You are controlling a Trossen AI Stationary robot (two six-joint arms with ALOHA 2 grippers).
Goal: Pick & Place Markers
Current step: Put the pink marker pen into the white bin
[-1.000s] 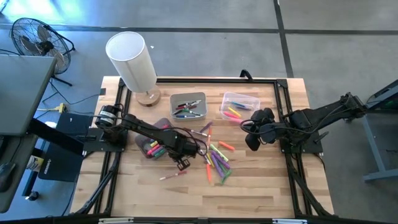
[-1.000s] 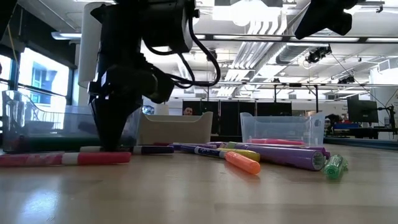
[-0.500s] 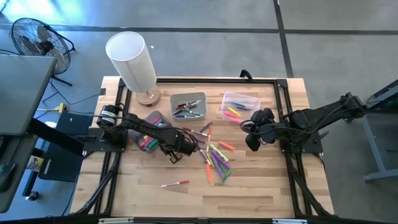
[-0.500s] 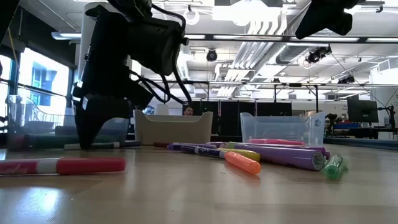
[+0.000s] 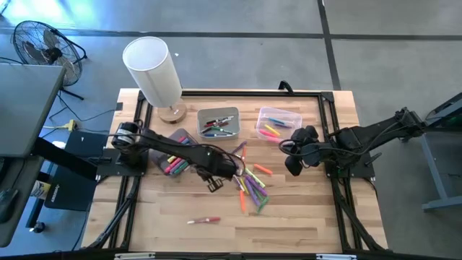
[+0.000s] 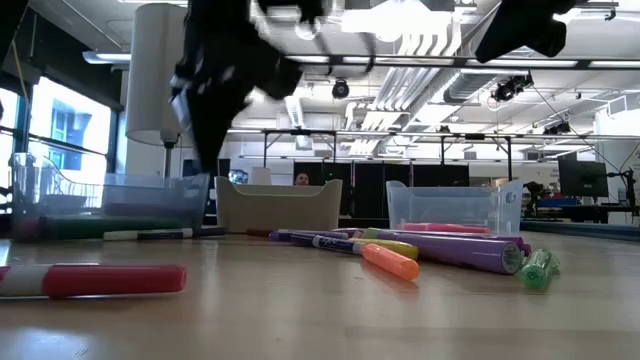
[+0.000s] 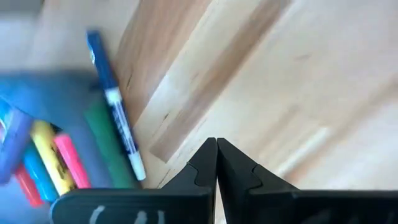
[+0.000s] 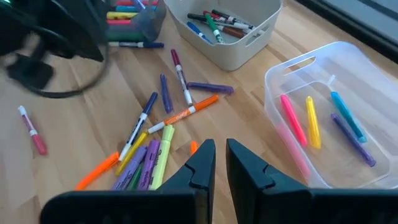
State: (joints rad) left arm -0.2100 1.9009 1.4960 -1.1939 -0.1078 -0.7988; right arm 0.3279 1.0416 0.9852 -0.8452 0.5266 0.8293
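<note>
Several coloured markers (image 5: 250, 185) lie in a loose pile on the wooden table. One red marker (image 5: 203, 220) lies alone near the front; it also shows in the low view (image 6: 95, 280). My left gripper (image 5: 214, 185) is shut and empty, raised above the table just left of the pile, its fingertips together in the left wrist view (image 7: 216, 144). A blue marker (image 7: 113, 115) lies on the wood beside it. My right gripper (image 5: 291, 165) waits right of the pile, its fingers a narrow gap apart (image 8: 221, 147), holding nothing.
A dark bin (image 5: 189, 139) with markers stands at the left. A grey bin (image 5: 218, 112) with markers and a clear bin (image 5: 287, 114) with markers stand at the back. A white cylinder lamp (image 5: 153, 71) stands at the far left corner. A black frame edges the table.
My left gripper has risen from the table, where it stood by the red marker, gone briefly left toward the dark bin, then back right toward the pile. The red marker has moved along the table toward the near edge and lies alone.
</note>
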